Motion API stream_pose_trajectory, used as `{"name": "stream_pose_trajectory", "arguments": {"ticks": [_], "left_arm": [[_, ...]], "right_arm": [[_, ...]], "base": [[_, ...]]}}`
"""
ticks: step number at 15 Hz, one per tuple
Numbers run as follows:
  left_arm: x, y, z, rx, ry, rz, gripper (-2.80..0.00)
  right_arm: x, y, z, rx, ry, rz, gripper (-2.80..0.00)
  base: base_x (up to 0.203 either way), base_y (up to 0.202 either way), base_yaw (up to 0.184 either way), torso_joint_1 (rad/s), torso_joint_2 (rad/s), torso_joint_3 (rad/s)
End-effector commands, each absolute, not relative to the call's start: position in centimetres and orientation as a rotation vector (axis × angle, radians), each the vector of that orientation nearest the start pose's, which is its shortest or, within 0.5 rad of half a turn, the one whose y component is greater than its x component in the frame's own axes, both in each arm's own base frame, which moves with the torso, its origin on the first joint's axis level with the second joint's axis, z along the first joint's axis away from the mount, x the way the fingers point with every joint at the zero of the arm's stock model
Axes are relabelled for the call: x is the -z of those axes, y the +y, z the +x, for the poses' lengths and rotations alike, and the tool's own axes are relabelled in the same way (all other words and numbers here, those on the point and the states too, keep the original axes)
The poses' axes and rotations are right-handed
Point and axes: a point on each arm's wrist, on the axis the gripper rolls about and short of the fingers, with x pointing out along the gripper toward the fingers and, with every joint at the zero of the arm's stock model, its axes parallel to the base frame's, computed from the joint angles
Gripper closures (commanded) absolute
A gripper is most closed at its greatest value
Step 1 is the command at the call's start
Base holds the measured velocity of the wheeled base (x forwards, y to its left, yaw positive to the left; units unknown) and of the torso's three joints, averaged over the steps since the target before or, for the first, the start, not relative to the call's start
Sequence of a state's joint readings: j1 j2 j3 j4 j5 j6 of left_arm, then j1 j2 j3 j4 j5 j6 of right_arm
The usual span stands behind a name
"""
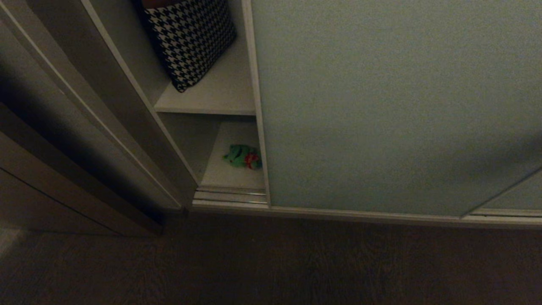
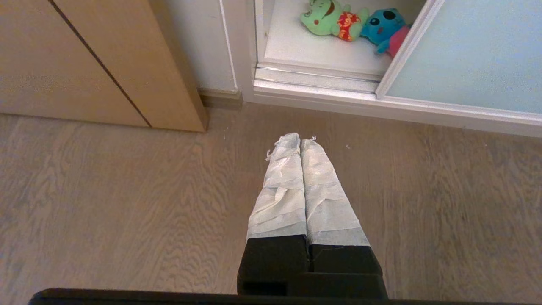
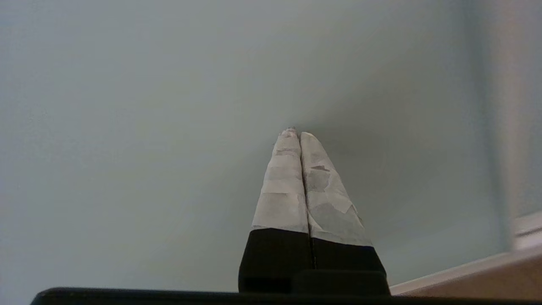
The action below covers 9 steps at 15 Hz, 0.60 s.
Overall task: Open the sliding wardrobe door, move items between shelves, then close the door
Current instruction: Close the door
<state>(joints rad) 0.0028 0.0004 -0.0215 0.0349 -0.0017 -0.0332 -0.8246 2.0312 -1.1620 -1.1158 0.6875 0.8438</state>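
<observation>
From the head camera I see the sliding wardrobe door [image 1: 381,106] filling everything from 12 round to 4 o'clock, a grey-green panel in a thin pale frame, slid so that a narrow opening is left at its 9 o'clock edge. In that gap two off-white shelves show: the upper shelf [image 1: 220,95] carries a black-and-white houndstooth cushion [image 1: 190,38] leaning at 11 o'clock, and the lower shelf [image 1: 230,169] sits just behind the floor track [image 1: 230,195]. The wooden floor [image 1: 271,262] runs across 6 o'clock.

My right claw [image 3: 295,133] has its taped fingers clenched together, gripping nothing, tips pointed at the door panel [image 3: 169,106], very near it or touching; I cannot tell which. The door's frame edge lies out at its 3 o'clock.

My left claw [image 2: 295,139] is likewise clenched and empty, hanging over the floor [image 2: 127,203] well short of the wardrobe. From it, the lower shelf [image 2: 305,46] lies at 12 o'clock, past the track [image 2: 317,76].

On that shelf the green plush toy [image 2: 328,19] with red lies at 12, touching the blue plush toy [image 2: 385,27] with a pink belly at 1 o'clock, hard against the door's edge. Head view shows only the green one [image 1: 243,156]
</observation>
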Motion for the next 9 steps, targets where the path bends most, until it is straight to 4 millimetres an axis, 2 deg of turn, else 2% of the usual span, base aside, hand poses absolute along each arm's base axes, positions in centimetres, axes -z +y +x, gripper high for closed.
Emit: {"name": "stream_pose_trajectory", "arguments": {"ticks": [1, 7, 9], "left_arm": [[-7.8, 0.0, -2.4, -0.002, 0.014, -0.034, 0.0], [-7.8, 0.0, -2.4, -0.002, 0.014, -0.034, 0.0], [-7.8, 0.0, -2.4, -0.002, 0.014, -0.034, 0.0]], "right_arm": [[-21.6, -26.0, 28.0, 0.001, -0.229, 0.658, 0.0], [-21.2, -22.2, 29.4, -0.086, -0.187, 0.682, 0.0], [-21.5, -21.3, 29.1, -0.103, -0.186, 0.679, 0.0]], "base": [[0.0, 0.0, 0.0, 0.0, 0.0, 0.0], [0.0, 0.0, 0.0, 0.0, 0.0, 0.0], [0.0, 0.0, 0.0, 0.0, 0.0, 0.0]]}}
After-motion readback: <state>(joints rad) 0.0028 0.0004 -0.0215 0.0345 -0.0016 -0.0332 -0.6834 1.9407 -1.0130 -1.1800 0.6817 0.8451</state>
